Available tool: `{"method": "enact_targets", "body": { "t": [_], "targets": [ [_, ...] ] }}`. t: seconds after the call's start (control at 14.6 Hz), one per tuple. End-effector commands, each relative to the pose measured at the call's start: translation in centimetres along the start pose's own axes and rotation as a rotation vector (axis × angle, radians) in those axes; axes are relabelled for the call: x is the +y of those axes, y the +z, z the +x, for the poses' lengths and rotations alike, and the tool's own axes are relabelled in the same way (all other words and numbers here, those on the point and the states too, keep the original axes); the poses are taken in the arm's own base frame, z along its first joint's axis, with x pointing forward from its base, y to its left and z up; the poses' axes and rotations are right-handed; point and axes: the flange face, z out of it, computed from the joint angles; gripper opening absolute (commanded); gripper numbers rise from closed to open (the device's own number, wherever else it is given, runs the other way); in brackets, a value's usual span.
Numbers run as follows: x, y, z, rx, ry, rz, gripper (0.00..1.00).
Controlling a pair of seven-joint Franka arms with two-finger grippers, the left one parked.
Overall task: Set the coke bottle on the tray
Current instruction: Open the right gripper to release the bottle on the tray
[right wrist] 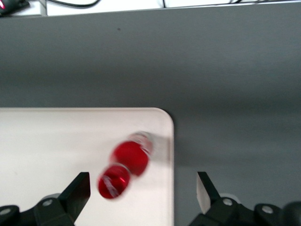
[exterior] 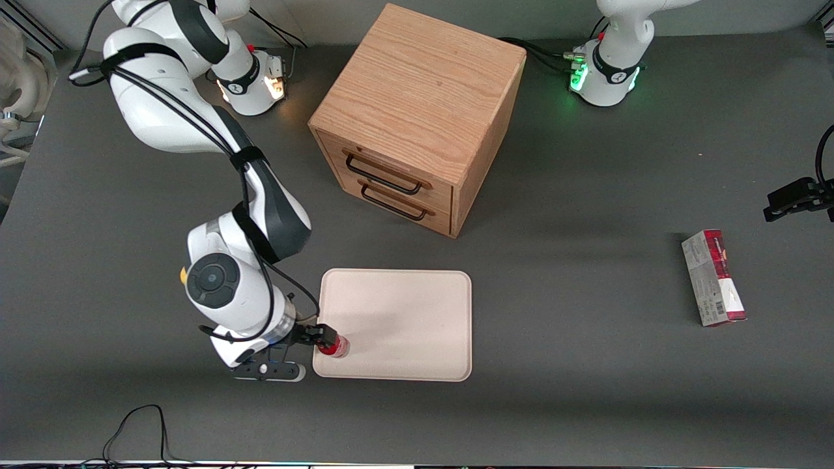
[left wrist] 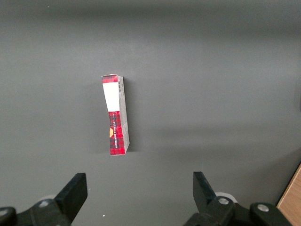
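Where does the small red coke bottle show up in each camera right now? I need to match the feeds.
Front view: small red coke bottle stands on the pale beige rectangular tray, at its corner nearest the right arm's gripper.
Right wrist view: bottle seen cap-first, between the open fingers.
Left wrist view: not in it.
Shared landmark: the tray's rounded corner.

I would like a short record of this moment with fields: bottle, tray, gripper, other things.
bottle: the coke bottle is on the tray, near the corner closest to the front camera at the working arm's end; it stands upright
tray: the tray lies flat on the table, in front of the cabinet
gripper: the gripper is open, above the bottle, not touching it
other things: a carton toward the parked arm's end
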Motion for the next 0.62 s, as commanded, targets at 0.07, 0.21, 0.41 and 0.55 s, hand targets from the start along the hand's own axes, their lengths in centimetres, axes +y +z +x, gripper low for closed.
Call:
{"method": "enact_targets", "body": {
  "t": [0.07, 0.21, 0.41, 0.55],
  "targets": [
    [7.7, -6.4, -2.6, -0.075, -0.036, 0.048, 1.0],
    [12.7, -9.8, -4.6, -0.106, -0.058, 0.052, 1.0],
    [17.1, -15.4, -8.6, -0.135, -0.082, 0.03, 1.0],
    [19.5, -18.8, -10.5, -0.139, -0.06, 0.005, 1.0]
  ]
}}
